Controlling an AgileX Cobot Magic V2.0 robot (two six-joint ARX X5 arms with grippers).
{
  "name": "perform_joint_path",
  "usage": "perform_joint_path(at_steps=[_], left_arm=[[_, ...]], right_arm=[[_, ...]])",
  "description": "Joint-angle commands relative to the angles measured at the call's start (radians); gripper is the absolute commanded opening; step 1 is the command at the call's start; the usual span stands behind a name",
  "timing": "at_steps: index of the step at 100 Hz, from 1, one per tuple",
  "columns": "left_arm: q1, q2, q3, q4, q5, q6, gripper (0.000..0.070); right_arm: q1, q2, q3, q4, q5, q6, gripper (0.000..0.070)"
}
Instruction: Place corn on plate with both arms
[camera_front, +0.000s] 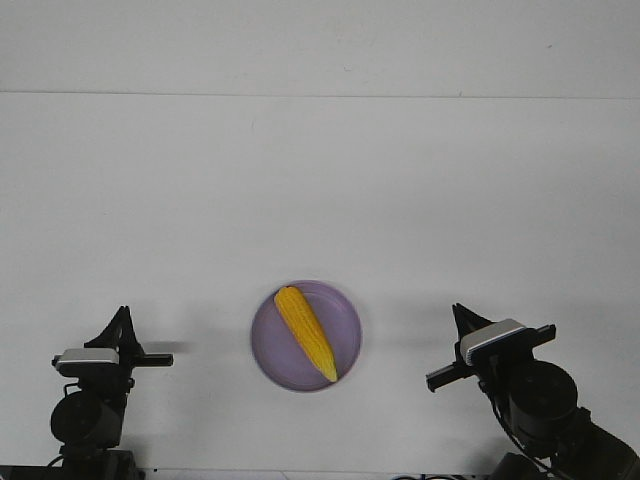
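- The left tool sat at the lower left of the frame, its fingers drawn to one point and holding nothing; whether it was fully clenched could not be told at this size.
- The right tool sat at the lower right, its fingers likewise meeting at a point and holding nothing; its state could not be told either.
- Between them, at lower centre, the plate rested on the white tabletop, well apart from both tools.
- The corn lay inside the plate's rim, its long axis running diagonally from upper left, the blunt end, to lower right, the tip.
- The plate lay inward of each tool, roughly midway; neither arm was clearly nearer.
- Judged from this layout, the corn was already placed, and no further reach seemed required.
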Motion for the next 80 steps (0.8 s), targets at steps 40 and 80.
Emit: perform_joint_path(at_steps=[40, 80], left_arm=[[0.002, -0.011, -0.043, 0.045, 0.005, 0.014, 0.0015], [0.002, -0.011, -0.042, 0.045, 0.005, 0.014, 0.0015]], right_arm=[[0.009, 0.001, 0.012, 0.010, 0.000, 0.011, 0.0016], [0.009, 0.001, 0.012, 0.010, 0.000, 0.011, 0.0016]])
